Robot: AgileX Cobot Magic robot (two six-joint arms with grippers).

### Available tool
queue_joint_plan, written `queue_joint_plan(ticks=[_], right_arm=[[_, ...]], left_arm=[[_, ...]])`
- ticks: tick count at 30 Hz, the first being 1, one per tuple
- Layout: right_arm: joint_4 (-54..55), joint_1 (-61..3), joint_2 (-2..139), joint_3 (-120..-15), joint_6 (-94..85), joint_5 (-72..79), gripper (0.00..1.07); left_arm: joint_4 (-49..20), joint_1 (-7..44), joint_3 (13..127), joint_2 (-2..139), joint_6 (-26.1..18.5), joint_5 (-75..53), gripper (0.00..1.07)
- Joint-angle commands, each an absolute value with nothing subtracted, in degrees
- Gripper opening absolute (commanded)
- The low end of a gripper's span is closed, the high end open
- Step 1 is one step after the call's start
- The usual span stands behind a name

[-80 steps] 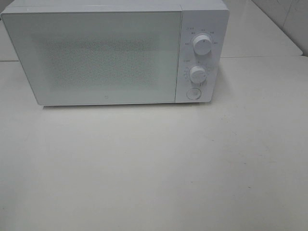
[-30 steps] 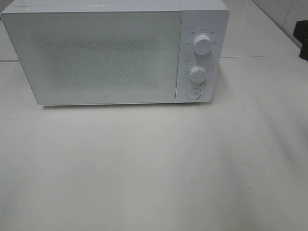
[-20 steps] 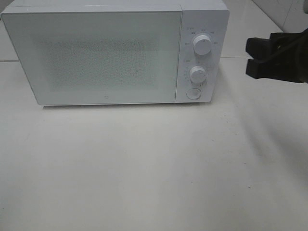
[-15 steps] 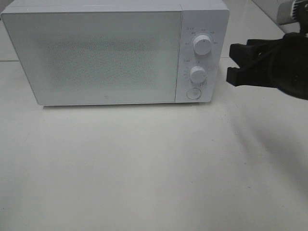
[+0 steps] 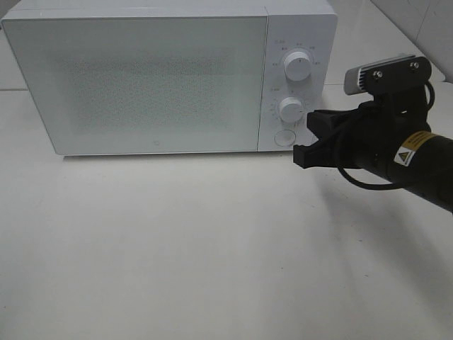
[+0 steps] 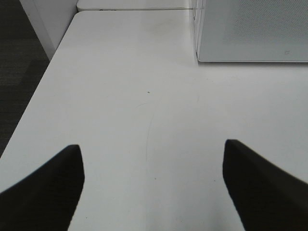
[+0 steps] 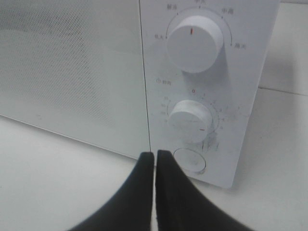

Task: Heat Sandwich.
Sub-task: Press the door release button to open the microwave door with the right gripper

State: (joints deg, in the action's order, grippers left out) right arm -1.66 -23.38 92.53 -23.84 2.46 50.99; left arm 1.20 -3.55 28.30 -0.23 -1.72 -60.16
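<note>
The sandwich is out of view. The white microwave [image 5: 141, 78] stands at the back of the table with its door closed. My right gripper [image 5: 303, 150] has reached in from the right and hangs just in front of the control panel's lower corner. In the right wrist view the right gripper [image 7: 155, 155] is shut with nothing between its fingers, its tips just left of and below the round button [image 7: 189, 160]. My left gripper [image 6: 151, 147] is open and empty over bare table, left of the microwave's corner [image 6: 250, 29]. It does not show in the exterior view.
Two white knobs sit on the panel, the upper knob [image 5: 297, 65] above the lower knob [image 5: 291, 109], with the round button [image 5: 284, 137] beneath them. White table [image 5: 212, 248] stretches in front of the microwave. The table's left edge [image 6: 43, 86] drops to dark floor.
My right arm has come in from the right edge and moved left and down to the microwave's control panel. Its jaws have closed from wide open to shut. The left gripper's view has no earlier frame.
</note>
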Motion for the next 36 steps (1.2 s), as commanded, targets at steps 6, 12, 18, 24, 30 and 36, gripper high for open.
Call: queue_joint_plan(ticks=[6,12,18,24,30,36], right_arm=[[-1.4,-23.5,100.3,-23.9,3.6,58.0,0.00],[1.7,-23.5,107.1,-23.9,6.1,64.2,0.00],[3.7,-23.5,111.6,-25.7,6.4,65.8,0.00],[3.9,-23.5,113.4,-28.5,6.4,65.7,0.00],[4.0,-23.5,114.5,-31.9,6.4,64.9,0.00],[4.0,-23.5,116.4,-33.5,6.6,63.7,0.00]], left_arm=[[1.1,-3.6,28.6,-0.5,-1.8,-59.9,0.74],[1.1,-3.6,28.6,-0.5,-1.8,-59.9,0.74],[1.1,-3.6,28.6,-0.5,-1.8,-59.9,0.74],[1.1,-3.6,28.6,-0.5,-1.8,-59.9,0.74],[1.1,-3.6,28.6,-0.5,-1.8,-59.9,0.74],[1.1,-3.6,28.6,-0.5,-1.8,-59.9,0.74]])
